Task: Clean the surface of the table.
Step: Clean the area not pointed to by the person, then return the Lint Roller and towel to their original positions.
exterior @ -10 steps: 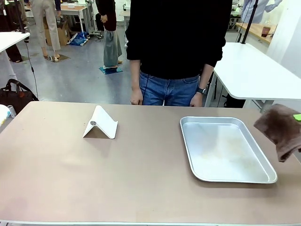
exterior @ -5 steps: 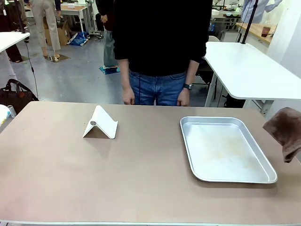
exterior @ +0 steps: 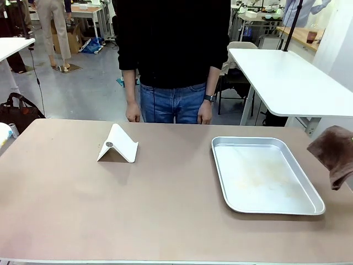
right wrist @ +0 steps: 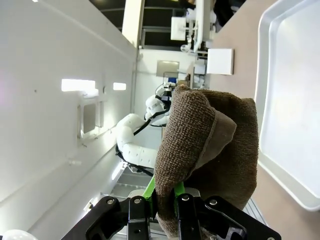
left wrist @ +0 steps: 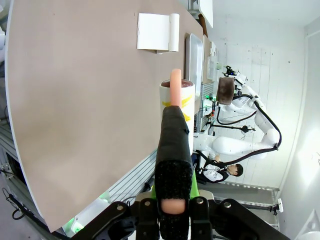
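Note:
The table (exterior: 165, 204) has a bare taupe-brown top. At its right edge hangs a brown cloth (exterior: 334, 154) above the surface. In the right wrist view my right gripper (right wrist: 167, 200) is shut on that cloth (right wrist: 205, 150), which bunches over the fingers. My left gripper (left wrist: 175, 112) is shut, its fingers together, and points across the table (left wrist: 75, 100) from the left end. A white and yellow cup (left wrist: 178, 97) with a dark rim sits right at its tips. Whether the gripper pinches the cup I cannot tell.
A silver tray (exterior: 220, 165) lies on the right half of the table, and a white folded stand (exterior: 117, 144) sits left of centre at the back. A person stands at the far edge, hands (exterior: 132, 114) hanging by the table. A white table (exterior: 287, 83) stands behind on the right.
The person has stepped to the left along the far edge. The brown cloth has drawn back a little to the right and now hangs still.

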### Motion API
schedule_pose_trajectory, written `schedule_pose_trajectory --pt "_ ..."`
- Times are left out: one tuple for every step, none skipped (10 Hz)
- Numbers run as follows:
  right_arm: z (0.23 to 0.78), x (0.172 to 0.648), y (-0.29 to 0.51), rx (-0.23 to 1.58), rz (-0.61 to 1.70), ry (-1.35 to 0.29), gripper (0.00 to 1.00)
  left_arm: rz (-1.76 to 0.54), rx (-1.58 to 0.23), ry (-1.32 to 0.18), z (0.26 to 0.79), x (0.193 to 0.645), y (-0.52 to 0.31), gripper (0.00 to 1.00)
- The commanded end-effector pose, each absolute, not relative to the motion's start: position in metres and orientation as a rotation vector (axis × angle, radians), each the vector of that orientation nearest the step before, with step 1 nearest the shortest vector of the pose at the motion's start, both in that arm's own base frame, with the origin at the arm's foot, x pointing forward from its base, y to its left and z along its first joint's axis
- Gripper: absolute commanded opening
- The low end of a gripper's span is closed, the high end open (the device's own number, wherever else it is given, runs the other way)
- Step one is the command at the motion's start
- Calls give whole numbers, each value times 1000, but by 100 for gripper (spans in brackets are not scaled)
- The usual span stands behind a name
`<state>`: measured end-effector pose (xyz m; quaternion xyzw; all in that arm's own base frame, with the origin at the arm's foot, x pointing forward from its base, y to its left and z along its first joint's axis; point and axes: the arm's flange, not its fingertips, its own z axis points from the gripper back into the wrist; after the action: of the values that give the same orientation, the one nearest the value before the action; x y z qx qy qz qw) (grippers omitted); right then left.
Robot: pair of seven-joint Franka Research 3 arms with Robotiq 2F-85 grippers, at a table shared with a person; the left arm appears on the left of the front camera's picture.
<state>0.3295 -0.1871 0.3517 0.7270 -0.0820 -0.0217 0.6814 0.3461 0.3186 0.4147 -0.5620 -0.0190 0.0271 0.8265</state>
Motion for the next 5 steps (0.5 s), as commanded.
schedule_pose_trajectory --pt "353 328 -188 1629 -44 -183 12 61 -1198 -45 418 344 316 22" --pt "353 328 -188 1629 -44 -183 12 61 -1198 -45 418 344 316 22" --pt "353 328 -188 1629 -44 -183 12 61 -1198 -45 418 344 316 22" --pt "353 328 -188 1629 -44 -183 12 61 -1198 -45 418 344 316 22" --pt "353 328 -188 1629 -44 -183 12 61 -1198 -45 418 344 316 22"
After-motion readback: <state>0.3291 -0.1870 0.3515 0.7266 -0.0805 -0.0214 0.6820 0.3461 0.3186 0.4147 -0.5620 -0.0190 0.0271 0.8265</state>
